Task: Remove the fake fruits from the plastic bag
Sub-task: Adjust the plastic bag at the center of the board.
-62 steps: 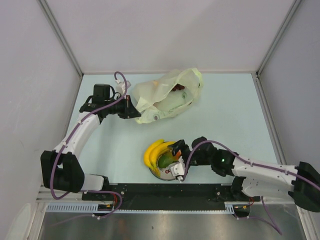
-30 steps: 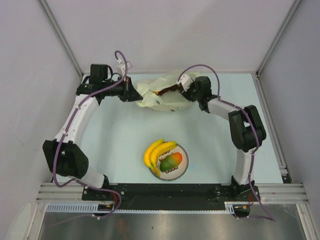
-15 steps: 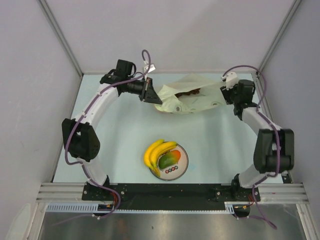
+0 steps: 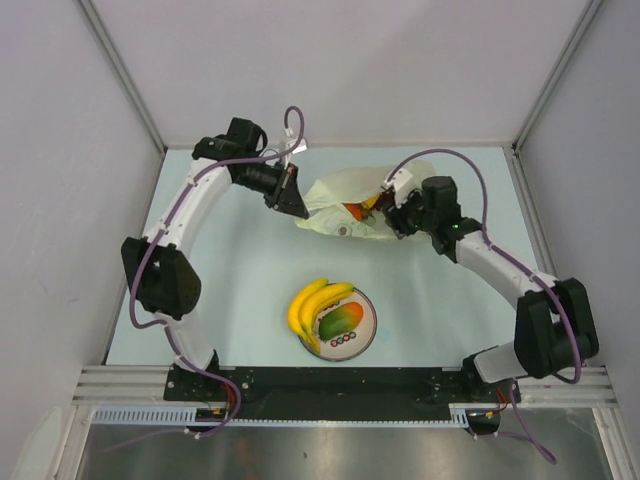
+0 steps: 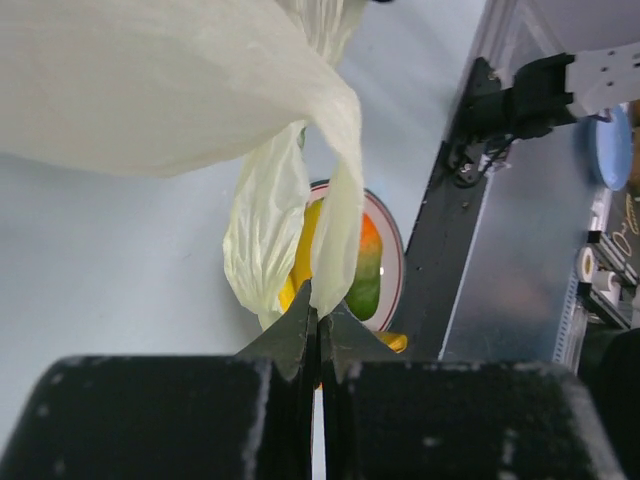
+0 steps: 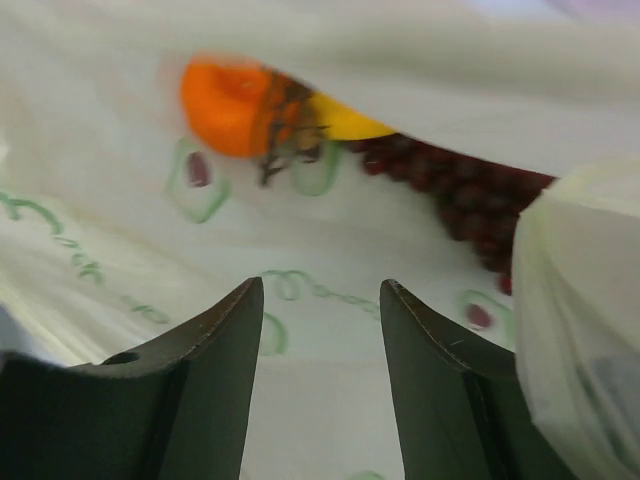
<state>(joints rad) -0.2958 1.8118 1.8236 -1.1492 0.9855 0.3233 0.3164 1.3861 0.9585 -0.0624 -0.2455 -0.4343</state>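
Left gripper [image 5: 318,340]: jaws pressed together on a strip of the thin, crinkled, pale yellowish translucent plastic bag [image 4: 335,195], pinched right at the tips. The hold appears meant to lift that edge so the mouth gapes toward the other arm.
Right gripper [image 6: 318,290]: jaws spread fairly wide with nothing between them, aimed into the bag's opening. Bag film lies just beneath the tips.
Round orange plastic fruit [image 6: 225,105]: inside the bag, ahead of the right jaws and off toward the left finger, untouched. A yellow patch touching it cannot be identified.
Dark red-purple plastic grape bunch [image 6: 465,200]: inside the bag, ahead of the right finger, partly covered by a fold.
Yellow plastic banana bunch [image 4: 310,303] and green-red-orange plastic mango [image 4: 340,320]: out of the bag, on the round white plate with red marks [image 4: 369,332], well clear of both jaws.
Step in hand: judged to be the reach for the orange fruit; at least two fruits are left to remove.
Risk: the loose film may be caught along with the fruit.
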